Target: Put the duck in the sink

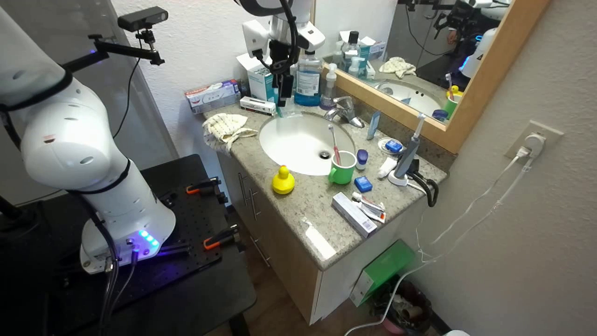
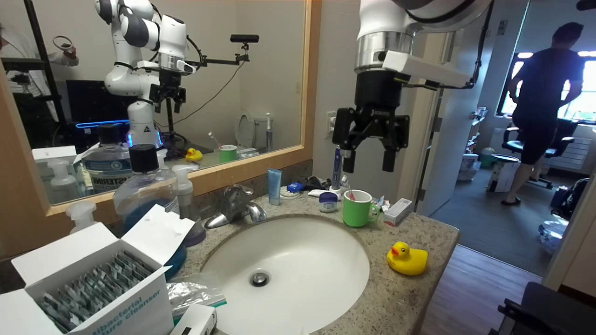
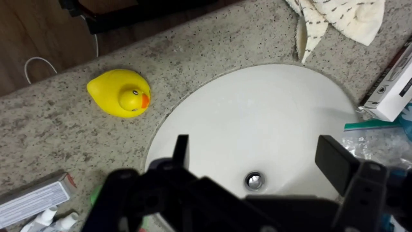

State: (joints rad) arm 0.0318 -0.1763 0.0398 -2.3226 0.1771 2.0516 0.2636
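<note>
The yellow rubber duck sits upright on the speckled countertop near its front edge, beside the sink, in both exterior views [image 1: 283, 183] [image 2: 407, 260]. It also shows in the wrist view [image 3: 112, 93], outside the basin, with its orange beak toward the rim. The round white sink [image 1: 294, 144] is sunk in the counter and shows in an exterior view [image 2: 302, 260] and the wrist view [image 3: 257, 106]. My gripper [image 2: 369, 165] is open and empty, pointing down, high above the counter. In the wrist view my gripper [image 3: 254, 145] has its fingers apart, with the sink below and the duck off to the upper left.
A green mug [image 1: 343, 172] with a toothbrush stands at the sink rim. The chrome faucet [image 2: 235, 204] is at the back, below the mirror. An open white box [image 2: 98, 279], a mouthwash bottle [image 1: 308, 81], a towel [image 1: 226, 128] and a toothpaste box [image 1: 354, 214] stand around the basin.
</note>
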